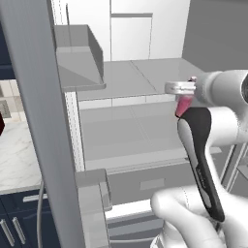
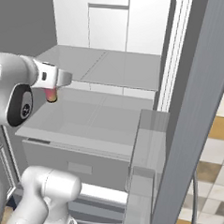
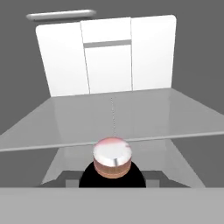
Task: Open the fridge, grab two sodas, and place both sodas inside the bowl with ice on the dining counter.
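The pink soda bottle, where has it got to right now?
The pink soda bottle hangs in the claw in front of the open fridge's grey shelves, right of centre in the left base view.

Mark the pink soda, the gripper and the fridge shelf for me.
pink soda [image 1: 184,105], left base view, on its pink body.
gripper [image 1: 181,88], left base view, at its fingertips.
fridge shelf [image 2: 112,67], right base view, on its grey top.
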